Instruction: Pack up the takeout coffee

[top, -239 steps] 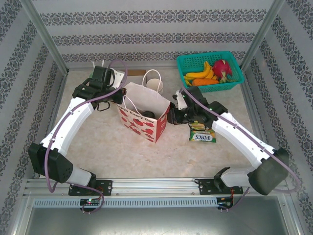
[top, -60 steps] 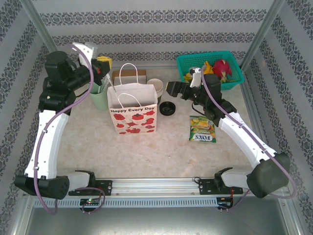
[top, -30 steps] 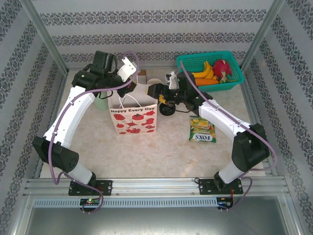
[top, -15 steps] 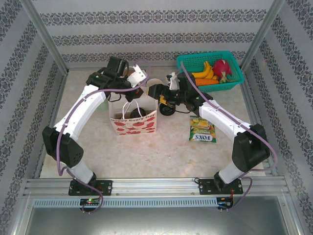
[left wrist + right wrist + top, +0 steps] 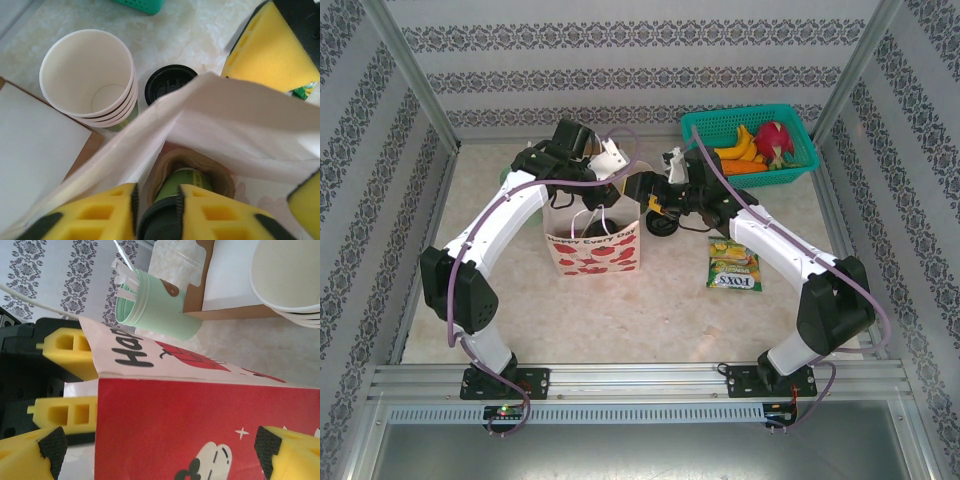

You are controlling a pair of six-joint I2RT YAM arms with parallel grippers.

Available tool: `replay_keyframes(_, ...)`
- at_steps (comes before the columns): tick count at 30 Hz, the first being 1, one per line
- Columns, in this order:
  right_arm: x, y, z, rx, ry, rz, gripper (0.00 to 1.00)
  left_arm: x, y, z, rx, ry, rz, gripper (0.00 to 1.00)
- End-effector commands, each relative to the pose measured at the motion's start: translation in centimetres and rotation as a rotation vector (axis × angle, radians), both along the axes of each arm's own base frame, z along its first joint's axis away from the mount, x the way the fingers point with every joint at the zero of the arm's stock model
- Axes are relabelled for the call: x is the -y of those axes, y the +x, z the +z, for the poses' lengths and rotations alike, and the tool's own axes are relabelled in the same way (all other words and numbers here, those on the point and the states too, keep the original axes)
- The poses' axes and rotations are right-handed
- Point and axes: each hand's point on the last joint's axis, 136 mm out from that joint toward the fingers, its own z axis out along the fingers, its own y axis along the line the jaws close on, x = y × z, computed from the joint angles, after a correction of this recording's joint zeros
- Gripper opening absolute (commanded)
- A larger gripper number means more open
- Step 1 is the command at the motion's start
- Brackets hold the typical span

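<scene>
My left gripper (image 5: 157,192) is opening above the takeout coffee (image 5: 184,181), a dark green cup with a black lid. The cup sits inside the white and red paper bag (image 5: 595,250), in a brown cardboard ring at the bag's bottom. In the top view the left gripper (image 5: 598,190) reaches down into the bag from behind. My right gripper (image 5: 638,188) stands open at the bag's right side. The red side panel (image 5: 200,430) lies between its wide-spread fingers (image 5: 290,450).
A loose black lid (image 5: 663,222) lies right of the bag. A lidless cup stack (image 5: 90,75) and a white box (image 5: 35,135) stand behind it. The mint holder with straws (image 5: 155,305) is at the rear left. The teal fruit basket (image 5: 798,128) and a snack packet (image 5: 733,268) are on the right.
The left gripper has shifted to the right at the bag's mouth. The right gripper has moved in against the bag's right side.
</scene>
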Motion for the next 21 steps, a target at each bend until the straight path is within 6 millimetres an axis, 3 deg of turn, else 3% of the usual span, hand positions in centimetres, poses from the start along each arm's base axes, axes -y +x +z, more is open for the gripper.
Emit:
replay_keyframes(1,0.6,-0.2,0.5,0.027,-0.009,-0.008,0.98,0.7,-0.4,2.2,0.066,-0.028,-0.036,0.38)
replay_keyframes(5,0.7,-0.1,0.5,0.027,-0.011,-0.012,0.98,0.5,-0.6,3.4,0.101,-0.028,-0.033,0.44)
replay_keyframes(7,0.8,0.0,0.7,0.032,-0.011,-0.017,0.98,0.3,-0.7,4.3,0.124,-0.036,-0.027,0.56)
replay_keyframes(9,1.0,0.2,0.8,0.036,-0.012,-0.026,0.98,0.0,-0.7,5.3,0.154,-0.052,-0.002,0.60)
replay_keyframes(16,3.0,1.4,1.0,0.056,-0.045,-0.120,0.98,-1.9,-1.3,8.7,0.301,-0.118,0.101,0.99)
replay_keyframes(21,4.8,2.2,1.2,0.073,-0.075,-0.182,0.98,-5.0,-1.6,10.0,0.330,-0.125,0.252,1.00)
